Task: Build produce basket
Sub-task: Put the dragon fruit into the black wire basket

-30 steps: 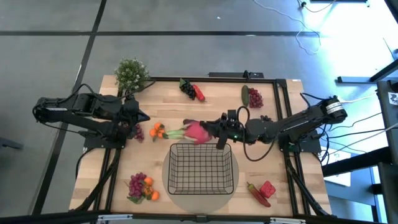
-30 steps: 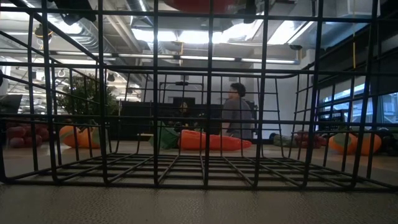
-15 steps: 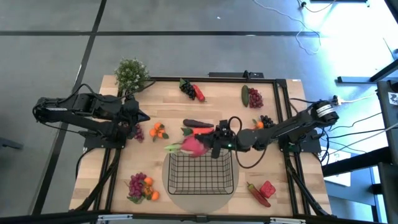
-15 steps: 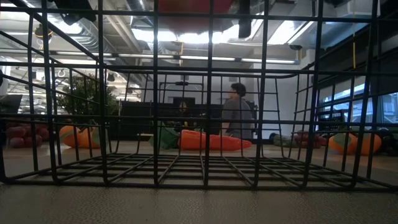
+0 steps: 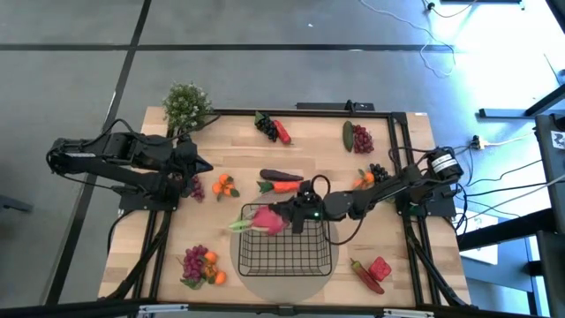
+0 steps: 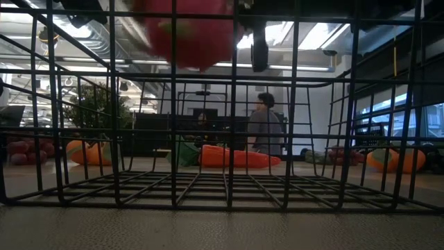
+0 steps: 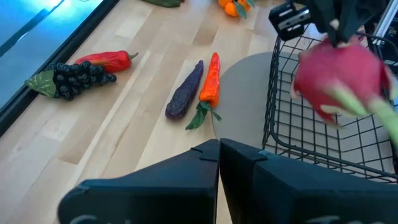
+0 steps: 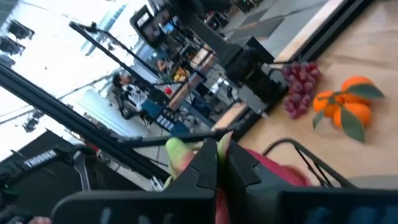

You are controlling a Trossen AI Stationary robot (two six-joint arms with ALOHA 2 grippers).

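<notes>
The black wire basket (image 5: 287, 246) stands on the table's near middle. My right gripper (image 5: 296, 215) is shut on the pink radish (image 5: 269, 221) above the basket's far left part. The radish also shows in the left wrist view (image 7: 339, 78) and high in the low view (image 6: 191, 31). Its green leaves (image 5: 240, 225) stick out over the basket's left rim. A carrot (image 5: 282, 186) and a dark eggplant (image 5: 281, 175) lie just beyond the basket. My left gripper (image 5: 199, 166) waits shut at the table's left. My right gripper pinches the radish's thin root tip between its two fingers, on the side away from the leaves. The fingers (image 7: 333, 18) come in almost level from the table's right. The radish hangs clear of the basket's floor, with its green stalk (image 7: 367, 109) pointing toward the table's left.
A potted plant (image 5: 185, 104) stands at the far left corner. Black grapes and a red pepper (image 5: 272, 128), a cucumber with red grapes (image 5: 355, 137), oranges (image 5: 224, 185), a grape-and-orange pile (image 5: 201, 265) and red peppers (image 5: 372, 272) lie around the basket. People (image 6: 263, 125) sit in the room beyond.
My right gripper has carried the radish from beyond the basket toward the table's near edge and down, and it now hangs over the basket's far left part. This has uncovered the carrot and eggplant. The radish has come lower in the low view.
</notes>
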